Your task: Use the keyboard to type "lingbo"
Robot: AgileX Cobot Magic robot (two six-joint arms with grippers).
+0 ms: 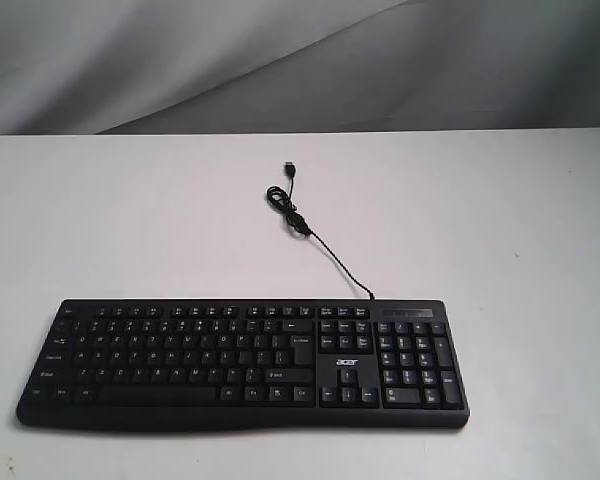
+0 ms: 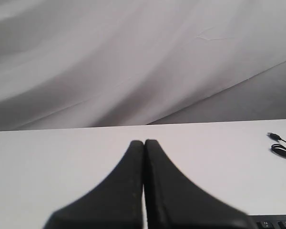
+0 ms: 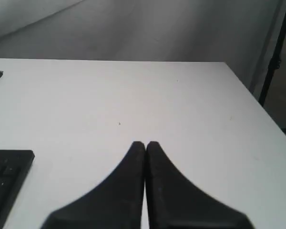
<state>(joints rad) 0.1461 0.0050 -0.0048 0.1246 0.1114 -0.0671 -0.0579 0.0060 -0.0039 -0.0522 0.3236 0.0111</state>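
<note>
Currently the keyboard (image 1: 242,362) lies flat, keys up, on the near side of the worktop (image 1: 520,200) in the exterior view. The left tool (image 2: 144,143) and right tool (image 3: 145,144) each have their fingers pressed together and hold nothing, probably to form one narrow tip per key. The cable (image 1: 325,250) runs behind the keyboard, clear of the keys, and nothing blocks access.

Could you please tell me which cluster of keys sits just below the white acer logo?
The arrow-key cluster on the keyboard: it lies between the letter block and the number pad, right under the logo.
</note>
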